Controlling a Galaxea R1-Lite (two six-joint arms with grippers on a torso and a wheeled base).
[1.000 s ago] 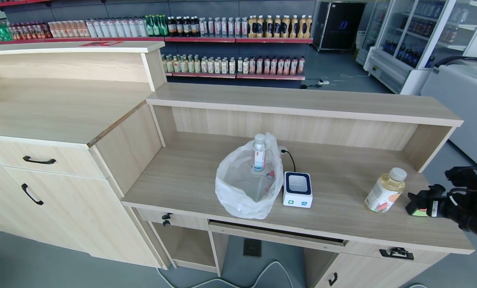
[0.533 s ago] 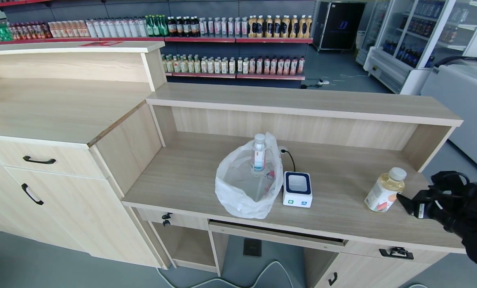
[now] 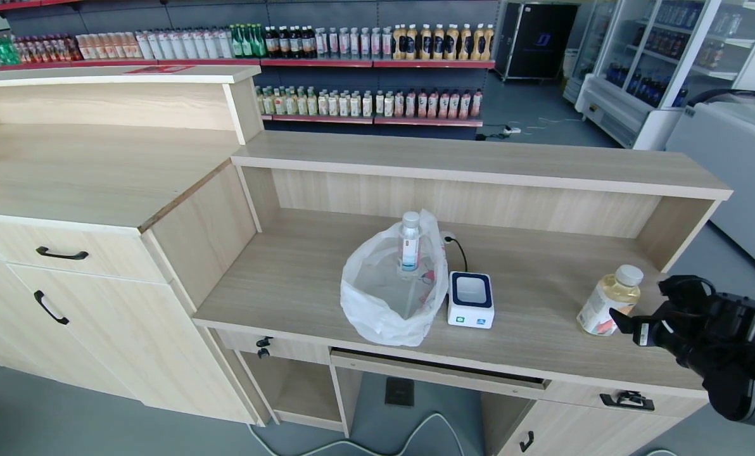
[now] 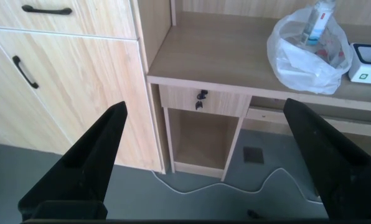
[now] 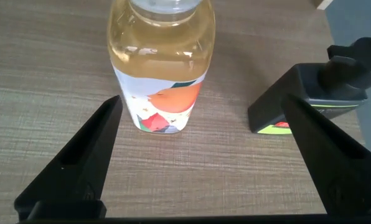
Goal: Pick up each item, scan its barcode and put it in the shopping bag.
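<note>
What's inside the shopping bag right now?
One clear bottle with a white cap stands upright in the shopping bag. Crumpled plastic hides the bag's bottom, so smaller items cannot be ruled out.

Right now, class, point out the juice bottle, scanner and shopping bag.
juice bottle (image 3: 599, 307), head view, its label.
scanner (image 3: 470, 291), head view, its top window.
shopping bag (image 3: 380, 316), head view, its front wall.

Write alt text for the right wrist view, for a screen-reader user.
A juice bottle with pale yellow liquid and an orange-printed label stands upright on the wooden counter, just ahead of the open right gripper and untouched by it. A black object with a green base sits on the counter beside the bottle.
</note>
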